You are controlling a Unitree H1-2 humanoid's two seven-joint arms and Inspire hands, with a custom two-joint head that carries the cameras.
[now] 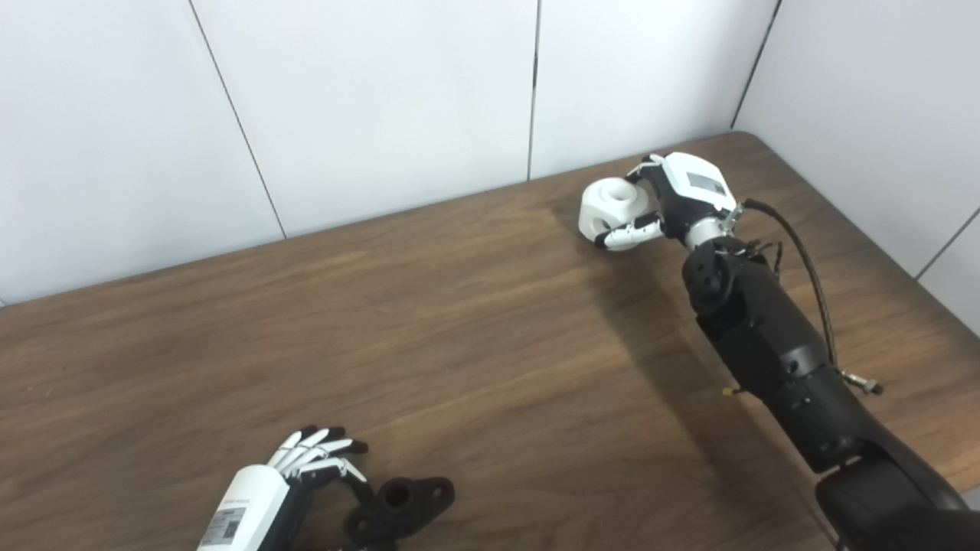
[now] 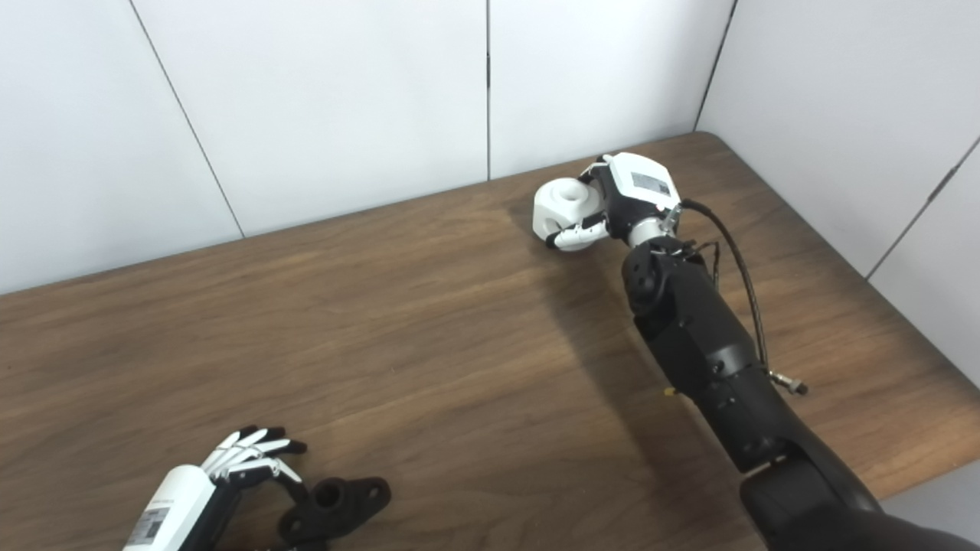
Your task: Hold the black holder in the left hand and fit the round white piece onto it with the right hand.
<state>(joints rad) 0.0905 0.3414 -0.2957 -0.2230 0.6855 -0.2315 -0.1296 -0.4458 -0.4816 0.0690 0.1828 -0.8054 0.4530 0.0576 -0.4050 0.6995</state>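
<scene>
The black holder [image 1: 402,505] lies flat on the wooden table [image 1: 459,321] near the front edge, its round socket facing up. My left hand [image 1: 306,467] is just to its left, open, with the fingers spread and pointing away from me and the thumb reaching toward the holder's near end. Far off at the back right, the round white piece [image 1: 611,205], which has a hole in its top, is wrapped by my right hand [image 1: 674,200]. One finger curls under its front and another hooks over its far side. I cannot tell whether the piece still touches the table.
White wall panels rise right behind the table's back edge and along its right side. The table's rounded back right corner [image 1: 746,141] is close behind the right hand. My black right forearm [image 1: 773,337] stretches diagonally over the right part of the table.
</scene>
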